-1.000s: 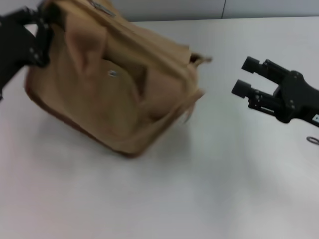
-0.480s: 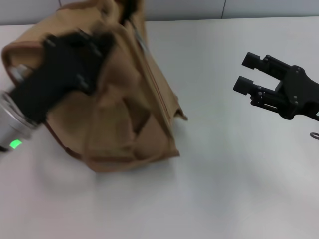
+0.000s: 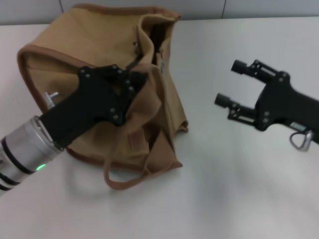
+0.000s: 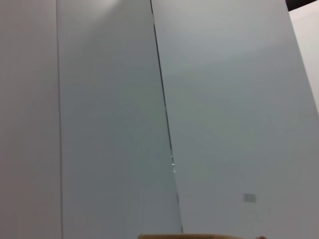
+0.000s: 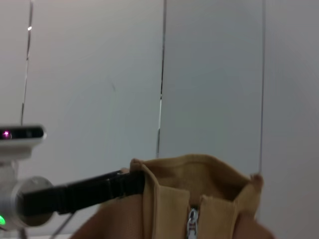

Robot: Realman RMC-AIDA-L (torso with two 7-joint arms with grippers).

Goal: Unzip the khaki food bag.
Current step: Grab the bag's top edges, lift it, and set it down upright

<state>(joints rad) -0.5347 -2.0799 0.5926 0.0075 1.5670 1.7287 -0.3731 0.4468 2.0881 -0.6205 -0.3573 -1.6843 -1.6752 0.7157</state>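
The khaki food bag (image 3: 94, 45) stands on the white table at the left of the head view, its strap handle (image 3: 129, 179) drooping to the front. Its top zipper seam (image 3: 155, 42) faces right. My left gripper (image 3: 133, 79) lies across the bag's front and is shut on fabric at its top edge. My right gripper (image 3: 230, 83) is open and empty, hovering right of the bag with a clear gap between. The right wrist view shows the bag's end (image 5: 199, 189), the silver zipper pull (image 5: 192, 220) and my left arm (image 5: 75, 191). The left wrist view shows only a sliver of the bag (image 4: 199, 236).
The white table (image 3: 239, 189) stretches in front of and to the right of the bag. Grey wall panels (image 4: 224, 99) stand behind the table's far edge. A metal ring (image 3: 299, 142) hangs from my right arm.
My left gripper has swung the bag round and set it more upright, the zipper end now toward the right gripper. My right gripper has moved slightly left, toward the bag.
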